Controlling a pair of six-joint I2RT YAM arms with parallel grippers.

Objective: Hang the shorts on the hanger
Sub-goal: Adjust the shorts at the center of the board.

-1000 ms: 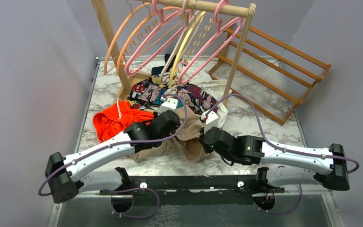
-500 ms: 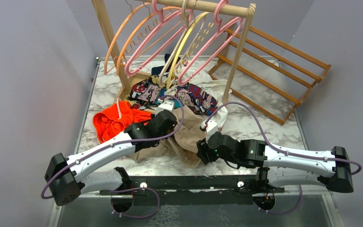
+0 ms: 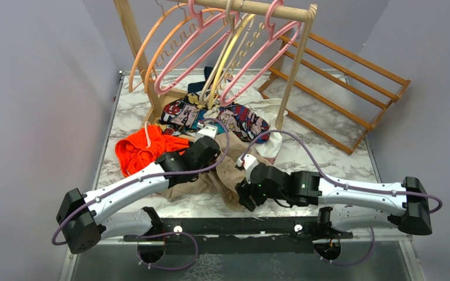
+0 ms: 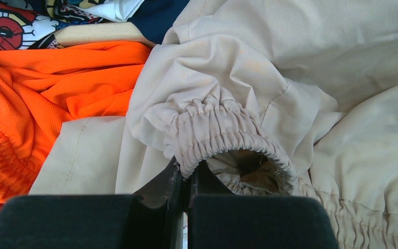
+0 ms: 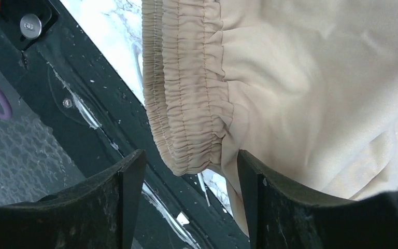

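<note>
From above: shorts (image 3: 225,170) seen heaped on marble table (image 3: 322,146); hanger (image 3: 269,55) hung on wooden rail (image 3: 258,7) behind.
At left wrist: left gripper (image 4: 185,174) clamped on gathered waistband.
At right wrist: right gripper (image 5: 189,166) spread wide, waistband end framed between fingers, untouched.

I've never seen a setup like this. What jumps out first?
The bright orange crumpled garment on the left of the marble table draws the eye first, beside the baggy beige fabric shorts heaped in the middle. Behind them, pink, orange and yellow plastic hangers dangle from a wooden rail. The jaws of the left arm pinch the shorts' gathered waistband, while those of the right arm stand open around another stretch of it.
</note>
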